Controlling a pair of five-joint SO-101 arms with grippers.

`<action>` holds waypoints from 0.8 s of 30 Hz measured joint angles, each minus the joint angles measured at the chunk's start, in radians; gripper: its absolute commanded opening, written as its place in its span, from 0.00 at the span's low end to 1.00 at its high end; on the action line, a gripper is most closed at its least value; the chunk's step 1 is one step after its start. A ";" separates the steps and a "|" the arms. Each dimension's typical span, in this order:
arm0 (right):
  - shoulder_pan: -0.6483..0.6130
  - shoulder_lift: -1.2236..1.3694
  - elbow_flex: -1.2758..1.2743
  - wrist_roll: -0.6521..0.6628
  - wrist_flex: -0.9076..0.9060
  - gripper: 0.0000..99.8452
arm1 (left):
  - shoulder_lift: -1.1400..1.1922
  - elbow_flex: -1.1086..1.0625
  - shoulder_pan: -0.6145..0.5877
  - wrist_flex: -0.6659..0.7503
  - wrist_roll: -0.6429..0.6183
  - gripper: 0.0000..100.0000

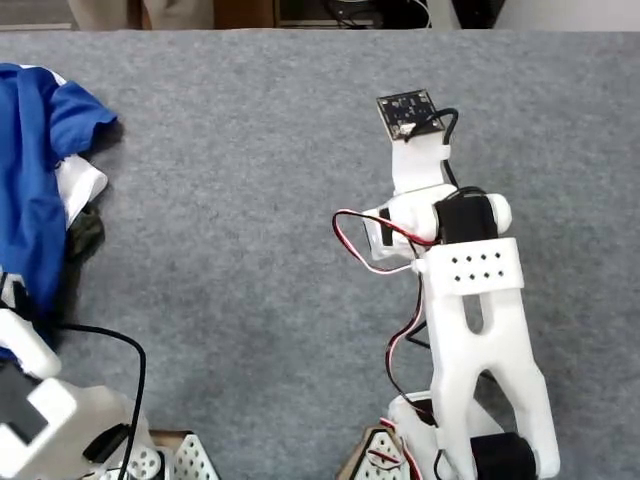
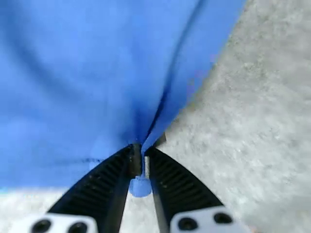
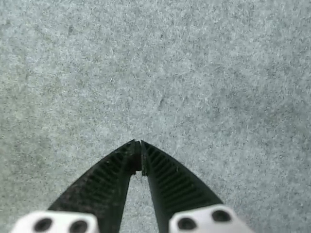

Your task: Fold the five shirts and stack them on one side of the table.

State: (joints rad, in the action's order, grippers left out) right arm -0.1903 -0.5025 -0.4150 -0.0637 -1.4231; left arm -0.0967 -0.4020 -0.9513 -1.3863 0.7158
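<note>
A blue shirt (image 1: 35, 190) with white parts lies bunched at the table's left edge, with darker cloth (image 1: 85, 232) under it. In the left wrist view my left gripper (image 2: 139, 155) is shut on a fold of the blue shirt (image 2: 87, 77), the cloth pinched between the black fingertips. The left arm's white base (image 1: 40, 410) sits at the lower left. The right arm (image 1: 470, 290) stands over the middle right of the table. My right gripper (image 3: 141, 150) is shut on nothing, well above bare grey carpet.
Grey carpet (image 1: 250, 150) covers the table. Wires (image 1: 370, 250) loop off the right arm. A black cable (image 1: 125, 350) runs by the left arm's base. Furniture shows beyond the far edge.
</note>
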 measured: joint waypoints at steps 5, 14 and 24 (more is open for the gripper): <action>0.000 0.000 0.000 0.000 0.000 0.01 | -0.143 0.192 0.138 -0.290 -0.026 0.02; 0.201 0.000 0.028 0.000 -0.026 0.01 | -0.488 0.239 0.537 -0.356 -0.250 0.02; 0.554 0.000 0.132 0.017 -0.124 0.01 | -0.950 0.219 1.304 -0.362 -0.649 0.02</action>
State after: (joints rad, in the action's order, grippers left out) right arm 0.3636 -0.5025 -0.2831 -0.0468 -1.5474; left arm -1.0464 -0.1826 0.3529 -1.7484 0.0667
